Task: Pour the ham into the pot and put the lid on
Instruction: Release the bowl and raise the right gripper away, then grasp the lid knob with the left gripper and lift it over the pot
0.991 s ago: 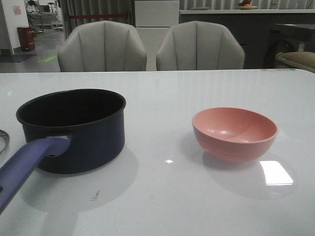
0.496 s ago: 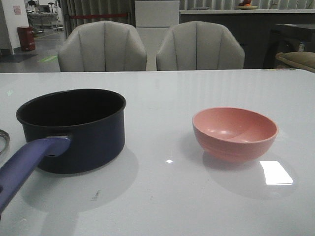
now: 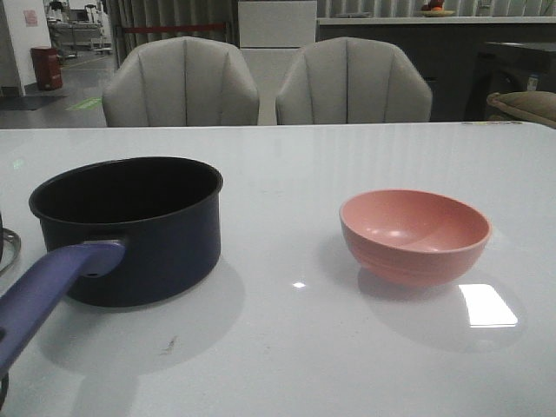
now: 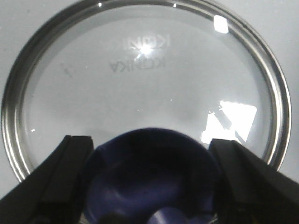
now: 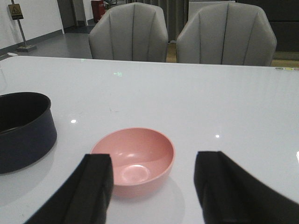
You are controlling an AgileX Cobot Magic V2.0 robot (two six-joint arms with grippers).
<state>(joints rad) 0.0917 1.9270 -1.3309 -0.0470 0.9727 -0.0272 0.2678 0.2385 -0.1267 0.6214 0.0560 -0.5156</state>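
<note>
The lid lies flat on the tabletop, filling the left wrist view; in the front view only a sliver of its rim shows at the far left edge, just beside the pot. Its knob sits between the two fingers of the left end effector, which stand one on each side of the knob and are now pressing it.

The step in hand looks like the lid grasp. To do it well, the fingers should stay closed evenly on the knob's narrow neck under the flare, so the flare keeps it from slipping out, and the lift should go straight up to keep the glass level.

The pot stands at left in the front view, open, its handle pointing to the lower left corner. The bowl stands at right, well apart from it. In the right wrist view the bowl looks bare inside, with no ham visible, so the pouring seems done. The right end effector hovers spread wide, near the bowl and holding nothing.
</note>
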